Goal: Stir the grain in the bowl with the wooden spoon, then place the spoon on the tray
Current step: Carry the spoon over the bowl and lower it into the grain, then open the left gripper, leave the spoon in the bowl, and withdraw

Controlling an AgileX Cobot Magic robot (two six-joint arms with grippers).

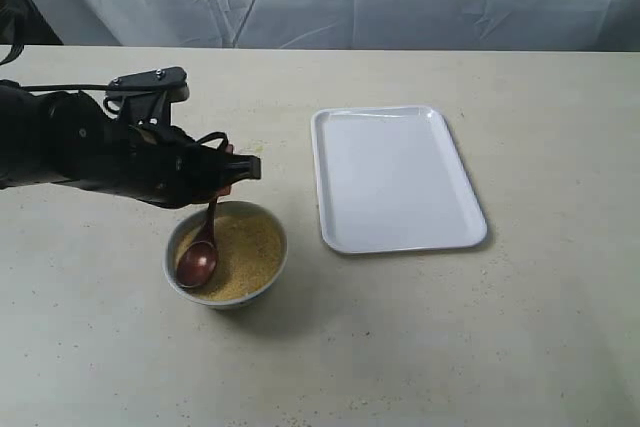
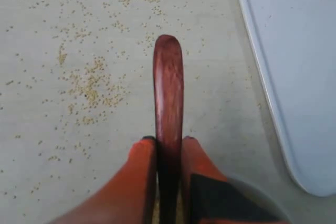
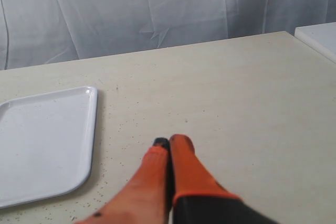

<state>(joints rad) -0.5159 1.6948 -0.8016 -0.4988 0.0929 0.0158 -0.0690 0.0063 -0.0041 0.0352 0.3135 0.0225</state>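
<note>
1. Nearest you sits 1 bowl (image 1: 232, 299) of grain (image 1: 248, 245), with the scoop of 1 wooden spoon (image 1: 198, 261) in it.
2. Your left tool (image 2: 169, 141) pinches the spoon's handle and hides its middle.
3. 1 tray (image 1: 395, 177) lies right of the bowl, apart from it.
4. Your right tool (image 3: 168, 142) is pressed together and shows only in its wrist view.
5. Spilled grains (image 2: 94, 82) dot the surface (image 1: 450, 327), too many to count.

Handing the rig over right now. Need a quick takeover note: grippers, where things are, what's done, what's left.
Left gripper: shut on the wooden spoon handle, scoop down in the grain inside the bowl.
Right gripper: shut, holding nothing, over bare table.
Tray: right of the bowl in the exterior view, spoon not yet on it.
Spilled grains lie on the table.
Done: spoon grasped and in the grain; how far the stirring has got can't be told.
Left: finish stirring, place spoon on tray.
</note>
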